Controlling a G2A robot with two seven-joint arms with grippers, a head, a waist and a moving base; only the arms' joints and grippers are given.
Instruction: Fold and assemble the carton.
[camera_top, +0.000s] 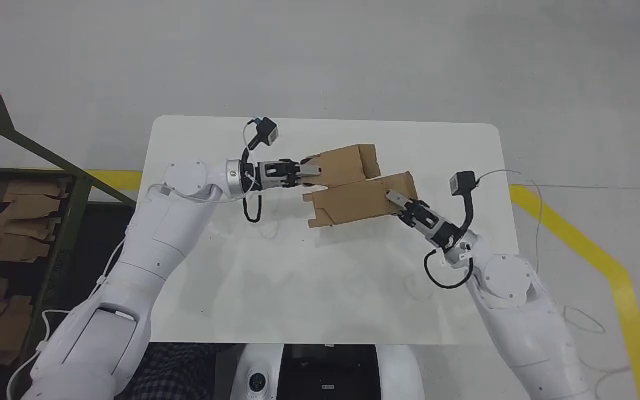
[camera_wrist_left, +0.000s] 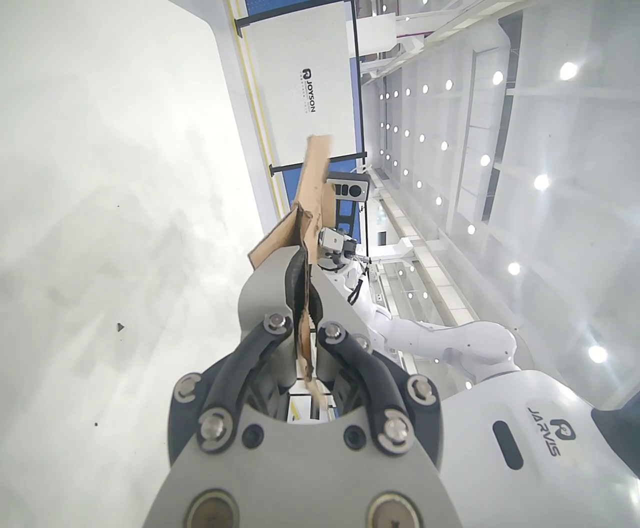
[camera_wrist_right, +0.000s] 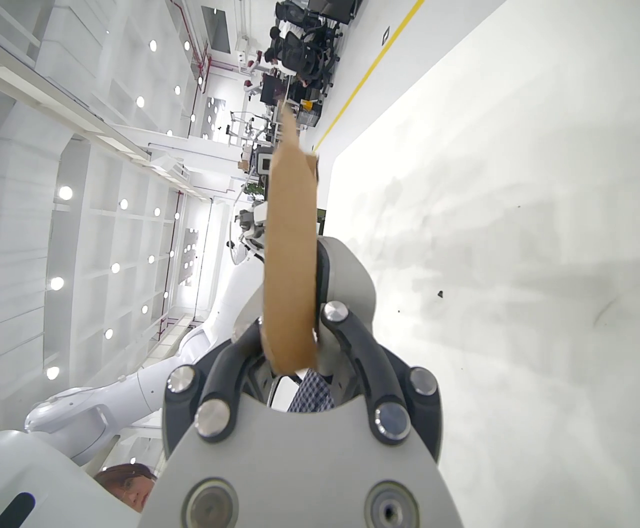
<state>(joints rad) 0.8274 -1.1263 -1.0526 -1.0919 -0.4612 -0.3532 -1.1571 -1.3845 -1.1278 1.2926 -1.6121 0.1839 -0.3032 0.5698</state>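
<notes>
Left jaws and right jaws, each clamped on opposite ends of brown carton (camera_top: 350, 190) over white table (camera_top: 250, 280)

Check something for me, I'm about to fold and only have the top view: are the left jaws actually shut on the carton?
Observer: Yes; the left wrist view shows the left jaws shut on a thin edge of the carton.
Operator: And the right jaws?
Observer: Shut too, on a thin flap at the carton's end, seen in the right wrist view.
Operator: Any debris nearby?
Observer: A small dark speck lies on the table.
</notes>
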